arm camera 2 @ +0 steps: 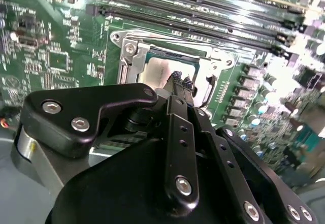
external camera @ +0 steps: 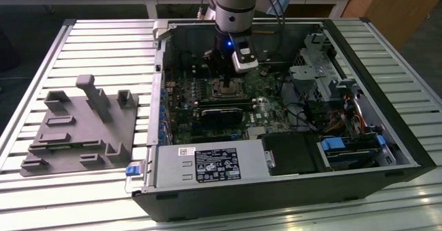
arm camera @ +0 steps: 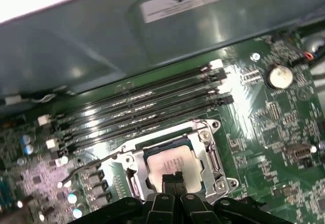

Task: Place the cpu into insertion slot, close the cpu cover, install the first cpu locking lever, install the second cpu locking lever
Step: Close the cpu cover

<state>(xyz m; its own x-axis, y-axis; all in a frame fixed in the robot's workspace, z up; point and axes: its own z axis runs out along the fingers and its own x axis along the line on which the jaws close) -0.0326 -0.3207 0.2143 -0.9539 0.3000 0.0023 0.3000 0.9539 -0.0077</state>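
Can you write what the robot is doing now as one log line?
gripper: shut, right above cpu | cpu: seated on motherboard | cpu cover: down around cpu

First wrist view: gripper (arm camera: 173, 179) body cropped by frame edge; fingertips (arm camera: 166, 179) cover one edge of cpu (arm camera: 170, 158); contact with cpu cannot tell. Second wrist view: gripper body hides large part of cpu cover (arm camera 2: 133, 49); cpu top washed out by glare. Exterior view: arm (external camera: 235, 3) cut by frame edge; gripper partly blocks socket (external camera: 226, 90); cpu, cpu cover too small to tell.
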